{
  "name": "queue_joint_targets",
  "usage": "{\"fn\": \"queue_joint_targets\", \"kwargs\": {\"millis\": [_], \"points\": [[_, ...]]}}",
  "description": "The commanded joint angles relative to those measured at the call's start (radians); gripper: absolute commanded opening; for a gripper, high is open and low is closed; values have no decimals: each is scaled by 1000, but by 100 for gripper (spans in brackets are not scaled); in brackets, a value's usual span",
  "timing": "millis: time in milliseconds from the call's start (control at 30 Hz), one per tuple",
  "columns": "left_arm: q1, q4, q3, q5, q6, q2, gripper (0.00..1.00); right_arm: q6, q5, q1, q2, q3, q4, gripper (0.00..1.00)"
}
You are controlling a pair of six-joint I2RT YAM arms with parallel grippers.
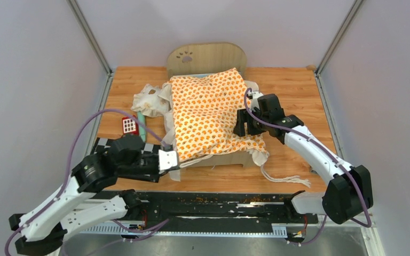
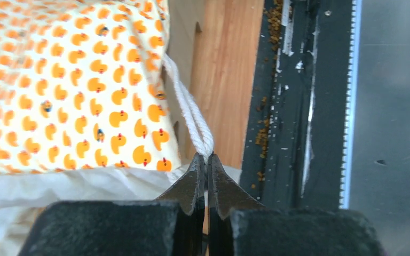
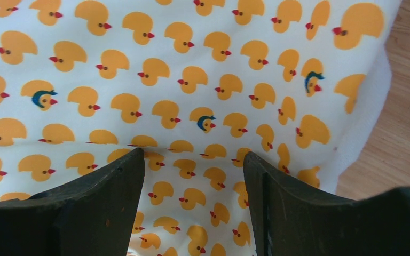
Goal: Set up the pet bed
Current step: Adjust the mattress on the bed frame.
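Top external: pet bed (image 1: 208, 56) at back middle of table (image 1: 293, 96), duck cushion (image 1: 208, 112) on it crooked, white pillow (image 1: 150, 100) not on yet | left wrist: left gripper (image 2: 205, 160) pinched on tie string (image 2: 192, 114) | right wrist: right gripper (image 3: 192, 157) part shut, gripping cushion.

The wooden desk (image 1: 299, 96) is carrying the bed (image 1: 208, 56), with a crumpled cloth (image 1: 149, 101) lying beside it, a small red thing (image 1: 129, 126), perhaps a card, and loose ties (image 1: 285, 178) trailing on the right.
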Motion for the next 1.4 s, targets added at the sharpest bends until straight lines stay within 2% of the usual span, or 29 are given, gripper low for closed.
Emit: {"fn": "queue_joint_targets", "kwargs": {"millis": [0,133,233,367,633,767,867,967,1033,1133,1200,1367], "points": [[-5,-22,-23,-86,152,-132,0,4,22,-2,11,14,25,68],[-5,1,-49,-247,149,-198,0,9,21,-2,20,18,23,67],[-5,18,-63,-279,145,-207,1,13,23,-1,25,19,23,67],[-5,38,-88,-289,139,-210,15,14,28,-2,33,19,19,67],[-5,106,-94,-398,103,-291,25,7,39,-1,44,24,9,67],[-5,176,-108,-492,49,-363,37,9,38,-1,49,24,11,67],[-5,220,-127,-600,-7,-413,54,13,38,-2,55,26,11,67],[-5,264,-148,-726,-82,-457,70,14,37,-2,59,28,11,67],[-5,289,-162,-756,-151,-464,71,15,37,-2,59,27,11,67],[-5,279,-155,-711,-255,-404,76,17,34,-1,62,27,12,67],[-5,258,-124,-726,-394,-333,80,16,35,-2,63,30,11,67],[-5,114,-23,-721,-711,-136,79,12,41,-1,64,38,-1,67]]}}
